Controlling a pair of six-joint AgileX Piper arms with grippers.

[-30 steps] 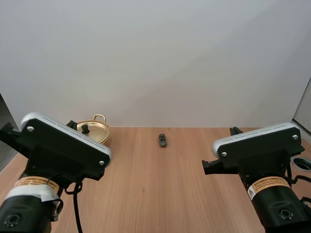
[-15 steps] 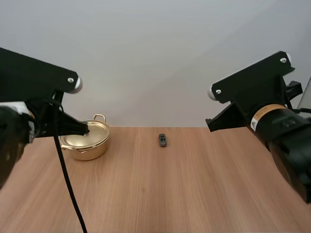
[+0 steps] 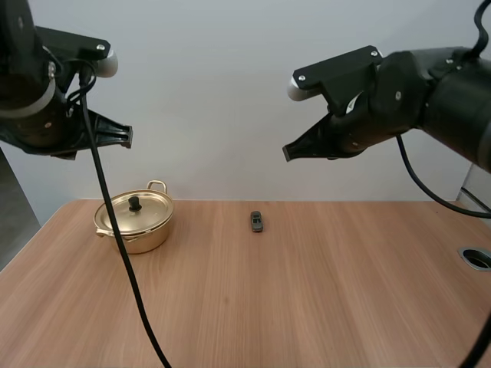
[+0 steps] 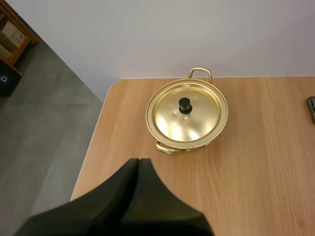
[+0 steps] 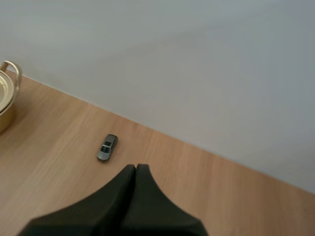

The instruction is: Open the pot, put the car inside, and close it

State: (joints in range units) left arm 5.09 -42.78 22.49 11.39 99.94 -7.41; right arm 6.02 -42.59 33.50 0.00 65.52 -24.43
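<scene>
A golden pot [image 3: 135,224] stands at the table's back left, its lid [image 4: 187,112] on, with a black knob [image 3: 135,203] in the middle. A small grey toy car [image 3: 256,221] lies near the back edge, about mid-table. My left gripper [image 4: 138,161] is shut, raised well above the table in front of the pot. My right gripper [image 5: 136,167] is shut too, high in the air with the car [image 5: 107,147] just beyond its tip. In the high view the left gripper [image 3: 126,136] hangs above the pot, and the right gripper [image 3: 288,153] hangs above and right of the car.
The wooden table [image 3: 268,299] ends at a white wall behind. A round hole [image 3: 479,257] sits in the tabletop at the far right. The table's left edge [image 4: 91,152] drops to a grey floor.
Both arms have risen a little, high above the table. The pot and the car have not moved.
</scene>
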